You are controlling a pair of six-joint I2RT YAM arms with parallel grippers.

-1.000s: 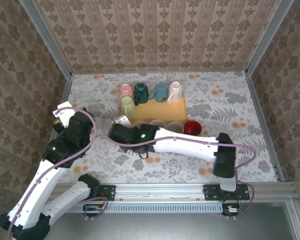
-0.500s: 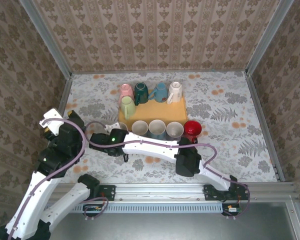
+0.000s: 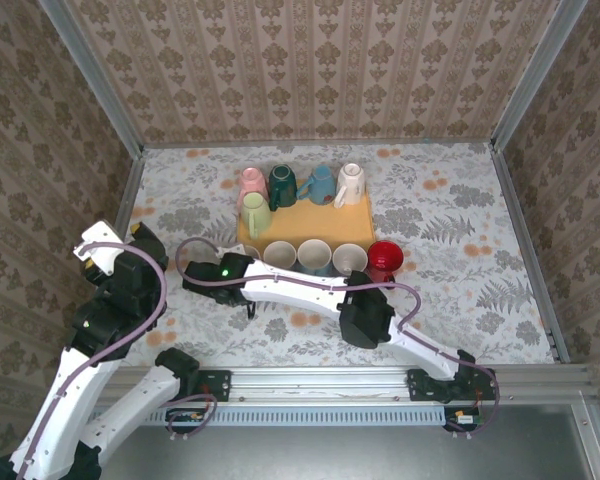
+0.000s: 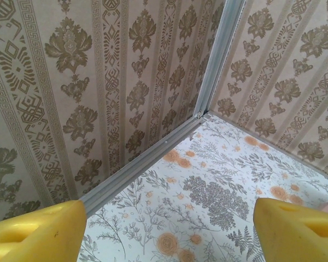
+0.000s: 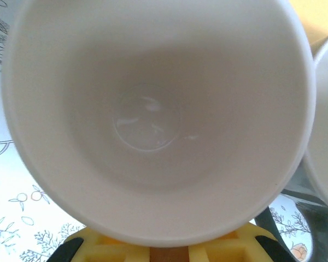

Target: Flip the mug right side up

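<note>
Swung the right arm leftward over the floral-patterned desk since a second ago. Holds left fingers wide apart. Clamps right fingers on the white ceramic mug, left of the mug row before the yellow rectangular tray.

Ten mugs, one yellow block, two arms.

Left arm is folded up at the left side, left gripper raised and wide open, nothing between its yellow fingers. Right arm reaches low across to the left with the elbow bent midway. The right gripper is nearly closed on the handle of a white mug (mouth facing the wrist camera).
</note>
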